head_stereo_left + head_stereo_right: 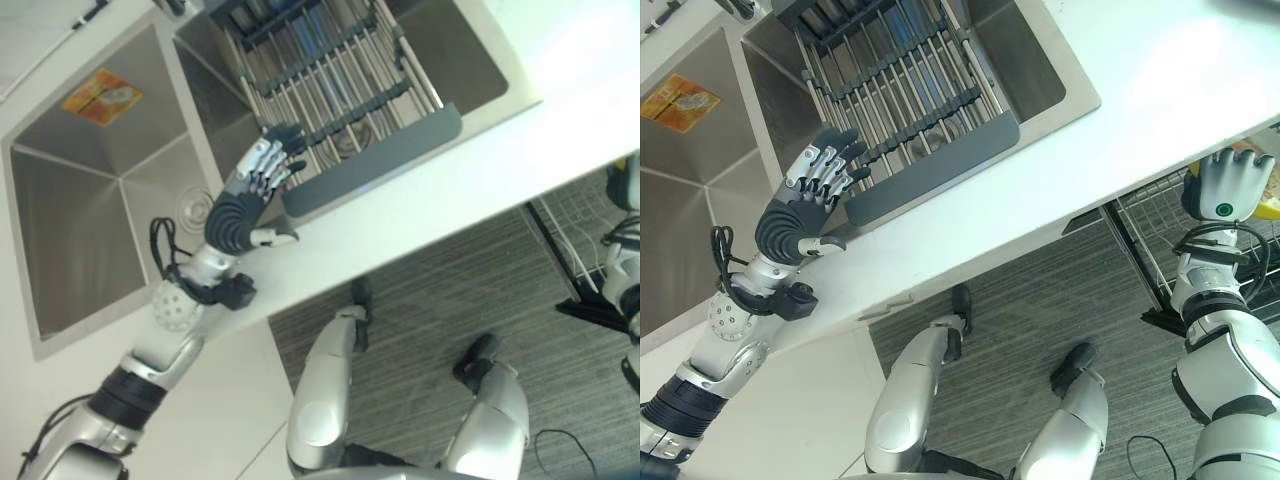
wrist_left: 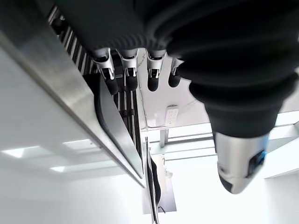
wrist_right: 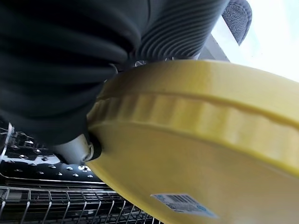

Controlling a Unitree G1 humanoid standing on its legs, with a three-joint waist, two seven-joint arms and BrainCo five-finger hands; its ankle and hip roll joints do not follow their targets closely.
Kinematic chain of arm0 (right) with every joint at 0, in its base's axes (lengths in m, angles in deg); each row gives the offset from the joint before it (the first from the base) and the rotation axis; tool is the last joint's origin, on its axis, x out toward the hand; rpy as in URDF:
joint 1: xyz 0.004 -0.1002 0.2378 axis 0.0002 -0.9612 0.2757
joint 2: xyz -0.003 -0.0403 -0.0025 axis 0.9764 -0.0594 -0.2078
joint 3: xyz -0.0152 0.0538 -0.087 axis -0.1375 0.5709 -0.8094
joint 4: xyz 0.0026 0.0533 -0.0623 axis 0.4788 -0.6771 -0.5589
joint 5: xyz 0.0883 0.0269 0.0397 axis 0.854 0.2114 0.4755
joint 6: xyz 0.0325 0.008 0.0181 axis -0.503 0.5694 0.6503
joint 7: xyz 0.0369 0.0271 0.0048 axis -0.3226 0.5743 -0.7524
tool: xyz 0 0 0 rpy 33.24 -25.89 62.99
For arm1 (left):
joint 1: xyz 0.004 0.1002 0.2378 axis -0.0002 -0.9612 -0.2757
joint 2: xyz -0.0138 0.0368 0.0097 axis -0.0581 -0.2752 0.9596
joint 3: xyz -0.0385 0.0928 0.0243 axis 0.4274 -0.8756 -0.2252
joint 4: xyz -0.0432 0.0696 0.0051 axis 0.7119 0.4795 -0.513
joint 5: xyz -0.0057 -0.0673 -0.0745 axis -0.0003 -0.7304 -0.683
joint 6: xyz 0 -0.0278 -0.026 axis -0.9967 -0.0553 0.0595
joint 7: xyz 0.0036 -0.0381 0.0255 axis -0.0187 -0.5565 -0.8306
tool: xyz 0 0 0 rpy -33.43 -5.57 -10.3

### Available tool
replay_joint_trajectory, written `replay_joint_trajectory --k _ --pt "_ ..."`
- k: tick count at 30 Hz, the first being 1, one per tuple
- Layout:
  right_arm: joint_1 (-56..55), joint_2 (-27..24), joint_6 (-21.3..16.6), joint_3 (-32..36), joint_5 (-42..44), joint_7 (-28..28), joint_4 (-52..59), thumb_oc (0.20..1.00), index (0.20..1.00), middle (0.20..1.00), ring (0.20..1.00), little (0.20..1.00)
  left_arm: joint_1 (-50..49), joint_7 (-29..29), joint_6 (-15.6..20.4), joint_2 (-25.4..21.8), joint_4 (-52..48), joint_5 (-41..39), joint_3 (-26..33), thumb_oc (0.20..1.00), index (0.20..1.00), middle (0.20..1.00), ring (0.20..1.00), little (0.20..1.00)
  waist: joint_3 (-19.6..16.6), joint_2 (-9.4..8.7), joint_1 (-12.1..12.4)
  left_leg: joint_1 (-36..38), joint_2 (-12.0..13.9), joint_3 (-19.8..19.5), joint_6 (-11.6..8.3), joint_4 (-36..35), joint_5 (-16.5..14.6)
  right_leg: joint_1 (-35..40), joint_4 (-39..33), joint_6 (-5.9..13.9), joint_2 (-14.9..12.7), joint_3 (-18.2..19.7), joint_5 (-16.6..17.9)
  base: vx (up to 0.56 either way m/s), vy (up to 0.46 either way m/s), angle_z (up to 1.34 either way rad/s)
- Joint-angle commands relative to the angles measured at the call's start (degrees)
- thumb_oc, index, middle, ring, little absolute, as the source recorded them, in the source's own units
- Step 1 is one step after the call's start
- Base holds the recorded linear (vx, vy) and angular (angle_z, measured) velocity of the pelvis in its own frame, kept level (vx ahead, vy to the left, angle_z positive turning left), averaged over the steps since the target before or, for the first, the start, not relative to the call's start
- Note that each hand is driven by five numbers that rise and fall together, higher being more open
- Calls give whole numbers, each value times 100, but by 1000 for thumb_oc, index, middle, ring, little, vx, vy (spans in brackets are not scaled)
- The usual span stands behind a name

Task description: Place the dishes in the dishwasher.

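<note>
One yellow dish is in play, and the right robot hand has it, held low beside the desk and over the wire dishwasher rack. In the right wrist view the thumb is clamped onto the dish's underside, with the ribbed wrist cover pressed against the fluted rim above, so the hold looks like a pinch across the edge. I judge the dish to be stiff, light plastic with a smooth, fairly slippery skin; it should not bend or chip easily, but a rim pinch lets it swing or slide if tilted quickly. The fluted rim is the sensible place to hold it, since the ridges give the fingers something to bite. The label on the base shows that the bottom faces the camera. The left robot hand hangs with fingers straight and spread, holding nothing, at the near edge of the grey drying rack that spans the sink.
</note>
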Motion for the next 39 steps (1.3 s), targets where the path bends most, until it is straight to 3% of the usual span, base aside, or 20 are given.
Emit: replay_joint_trajectory --k 1,5,14,15,16,17,21,26,32,33,34,36,37,38,39 --pt "1472 -255 152 -4 401 919 -36 200 200 200 200 200 71 -43 -38 135 121 -151 -349 1000 1000 1000 1000 1000 -74 -42 238 39 40 -551 -145 566 -903 -393 -85 3 157 -119 432 -43 -32 0" --pt "1561 -226 110 53 567 891 -141 200 200 200 200 200 76 -22 31 82 107 -142 -338 1000 1000 1000 1000 1000 -74 -17 269 -20 23 -574 -156 558 -878 -427 -100 1 153 -142 446 -18 -14 4" --pt "1356 -94 -365 305 598 449 -298 200 200 200 200 200 119 62 91 70 -94 -185 -258 1000 1000 1000 1000 1000 -74 84 342 -195 -48 -615 -139 548 -806 -548 -84 28 59 -202 509 -2 7 1" --pt "1346 -94 -378 310 604 414 -295 335 335 335 335 335 121 66 86 75 -104 -186 -252 1000 1000 1000 1000 1000 -74 82 342 -202 -50 -618 -140 549 -802 -551 -83 30 56 -204 511 -10 -15 6" --pt "1335 -89 -390 313 638 334 -303 580 580 580 580 580 136 66 79 82 -118 -186 -254 1000 1000 1000 1000 1000 -74 80 343 -213 -54 -625 -141 545 -796 -558 -85 33 56 -204 516 -11 -11 8" --pt "1295 -74 -482 329 786 211 -315 1000 1000 1000 1000 1000 149 62 95 83 -149 -169 -257 1000 1000 1000 1000 1000 -74 76 339 -248 -53 -643 -152 554 -780 -572 -90 31 67 -201 524 -8 -9 8" --pt "1146 16 -577 408 1041 -160 -340 1000 1000 1000 1000 1000 89 37 120 167 -169 -38 -249 1000 1000 1000 1000 1000 -74 53 342 -210 -51 -637 -150 530 -780 -540 -96 23 94 -214 516 -1 -1 1" --pt "1089 158 -351 488 1358 -293 -376 1000 1000 1000 1000 1000 113 31 97 203 -204 -21 -195 1000 1000 1000 1000 1000 -74 49 356 -167 -30 -615 -142 542 -777 -496 -65 32 65 -252 520 7 9 4" --pt "570 752 -895 1448 3148 -786 -440 1000 1000 1000 1000 1000 18 46 -61 449 -294 117 -117 1000 1000 1000 1000 1000 -74 47 307 284 6 -456 -138 355 -781 -118 -141 45 91 -288 461 12 17 2" --pt "426 907 -1004 1686 3622 -1188 -437 1000 1000 1000 1000 1000 10 43 -96 489 -317 138 -76 1000 1000 1000 1000 1000 -74 31 288 424 14 -407 -139 301 -788 11 -191 52 97 -305 448 52 54 0" --pt "67 1247 -1161 2066 4351 -1943 -462 1000 1000 1000 1000 1000 -21 53 -223 625 -367 211 27 1000 1000 1000 1000 1000 -74 3 252 665 34 -345 -144 210 -783 220 -254 62 86 -344 428 61 69 0" --pt "-347 1680 -1164 2351 5174 -2738 -566 1000 1000 1000 1000 1000 -5 84 -350 771 -375 302 128 1000 1000 1000 1000 1000 -74 -30 220 928 55 -282 -145 124 -774 448 -315 65 59 -396 411 92 81 6" --pt "-776 2186 -1455 2828 6887 -3971 -765 1000 1000 1000 1000 1000 -15 242 -597 904 -406 269 369 1000 1000 1000 1000 1000 -74 -62 187 1325 67 -218 -136 62 -776 809 -349 45 31 -456 370 108 82 6" --pt "-825 2249 -1457 2901 7222 -4167 -775 1000 1000 1000 1000 1000 -32 280 -619 915 -414 256 410 1000 1000 1000 1000 1000 -74 -65 184 1384 68 -212 -135 55 -779 862 -349 42 30 -464 360 126 96 4" --pt "-948 2404 -1527 3118 7784 -4717 -769 1000 1000 1000 1000 1000 -67 413 -712 934 -424 177 536 1000 1000 1000 1000 1000 -77 -79 167 1570 67 -187 -136 37 -793 1027 -360 27 34 -481 334 76 59 -3"
